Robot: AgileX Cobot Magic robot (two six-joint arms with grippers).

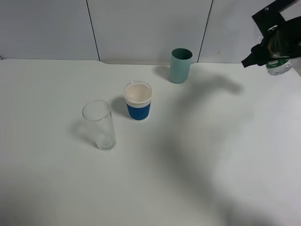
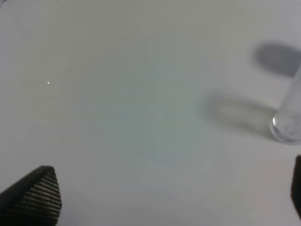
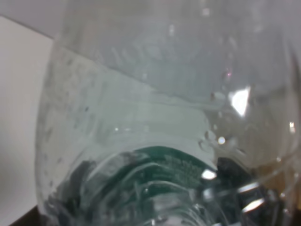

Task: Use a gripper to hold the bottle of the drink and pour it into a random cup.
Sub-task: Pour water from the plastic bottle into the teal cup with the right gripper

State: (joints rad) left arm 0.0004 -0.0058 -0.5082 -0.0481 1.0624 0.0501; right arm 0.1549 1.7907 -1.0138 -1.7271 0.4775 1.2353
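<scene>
Item one, the bottle: clear plastic with a dark green band, clamped in my right jaws at the far right rear of the table. In the right wrist view the bottle fills the picture, with droplets on its wall. Its base is clear of the table. Item two, the cup: teal, opaque, upright near the rear edge, well apart from the bottle and to its left. Item three, a white paper cup with a blue ribbed sleeve, upright, nearer the front than the teal one. Item four, a tall clear glass, upright, front-left of the paper cup, not touching it. My left jaws are spread wide with nothing between them, well above bare table, the glass just beside them.
</scene>
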